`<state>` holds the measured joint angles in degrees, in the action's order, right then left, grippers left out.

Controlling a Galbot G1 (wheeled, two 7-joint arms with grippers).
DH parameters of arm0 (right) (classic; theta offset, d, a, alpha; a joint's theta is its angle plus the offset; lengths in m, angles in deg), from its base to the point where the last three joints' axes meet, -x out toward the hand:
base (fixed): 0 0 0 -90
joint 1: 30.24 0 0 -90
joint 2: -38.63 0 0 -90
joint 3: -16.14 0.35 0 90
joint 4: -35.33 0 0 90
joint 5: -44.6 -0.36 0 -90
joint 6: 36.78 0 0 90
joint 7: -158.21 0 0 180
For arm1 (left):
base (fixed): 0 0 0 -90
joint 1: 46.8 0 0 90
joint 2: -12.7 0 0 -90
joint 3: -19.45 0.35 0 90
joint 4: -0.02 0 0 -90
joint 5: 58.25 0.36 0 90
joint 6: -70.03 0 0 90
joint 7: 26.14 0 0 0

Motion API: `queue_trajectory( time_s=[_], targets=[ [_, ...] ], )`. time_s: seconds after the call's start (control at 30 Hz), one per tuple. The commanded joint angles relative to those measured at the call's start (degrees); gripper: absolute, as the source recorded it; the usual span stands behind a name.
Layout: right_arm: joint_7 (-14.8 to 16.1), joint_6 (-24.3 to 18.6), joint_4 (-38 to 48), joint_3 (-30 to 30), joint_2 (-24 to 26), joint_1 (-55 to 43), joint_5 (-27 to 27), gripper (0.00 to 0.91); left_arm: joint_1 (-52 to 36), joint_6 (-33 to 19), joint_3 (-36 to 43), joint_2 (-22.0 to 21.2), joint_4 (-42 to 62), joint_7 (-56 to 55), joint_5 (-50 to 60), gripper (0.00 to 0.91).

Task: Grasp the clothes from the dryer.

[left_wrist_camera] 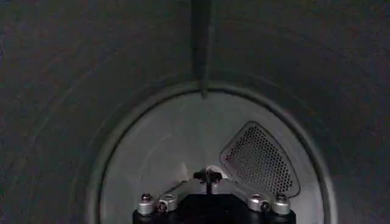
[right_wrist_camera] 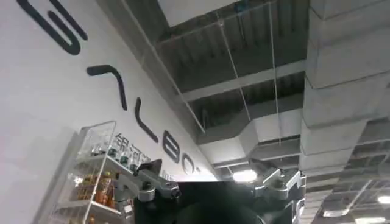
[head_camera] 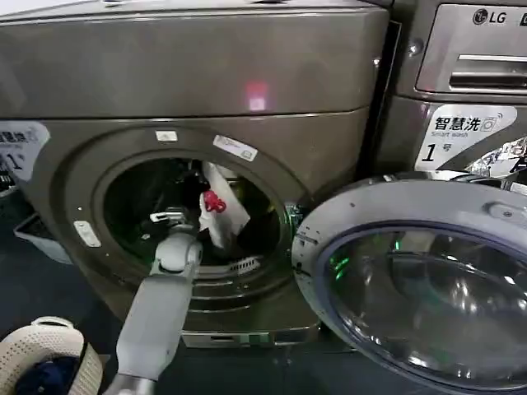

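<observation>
Lower left of the head view, a white woven basket (head_camera: 41, 354) with something dark blue inside sits on the dark floor (head_camera: 33, 280). Just right of it the left arm rises from the bottom edge into the open porthole of the dryer (head_camera: 189, 74), and the left gripper (head_camera: 169, 217) is inside the drum at centre frame; whether its jaws are spread or closed on anything I cannot tell. The clothes (head_camera: 221, 210), a white piece with a small red mark, hang just right of the gripper, and contact cannot be made out.

The likely failure is closing on air or on a thin fold, since the fabric sits off to one side. The cloth could slip free, or snag on the door rim during withdrawal.

The open door (head_camera: 412, 288) fills the lower right. Upper right stands the LG machine (head_camera: 461, 82). The right gripper (right_wrist_camera: 213, 189) points up toward a ceiling with ducts, its jaw state unclear.
</observation>
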<state>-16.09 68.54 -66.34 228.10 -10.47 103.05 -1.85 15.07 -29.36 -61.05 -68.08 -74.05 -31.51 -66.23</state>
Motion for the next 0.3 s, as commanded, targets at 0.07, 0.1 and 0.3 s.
queue_trajectory(
  time_s=[0.07,0.1,0.3],
  targets=[
    [-0.1,0.78,0.35,1.03,0.14,0.61,0.18,0.907,0.75,0.2,-0.37,-0.07,-1.45,-0.63,0.34,0.0],
    [-0.06,0.91,0.43,1.11,0.18,0.67,0.24,0.907,0.75,0.23,-0.45,-0.05,-1.45,-0.57,0.31,0.0],
    [-0.17,1.14,0.87,1.32,0.22,0.74,0.49,0.907,0.55,0.52,-0.47,-0.04,-1.45,-0.37,0.25,0.0]
  ],
)
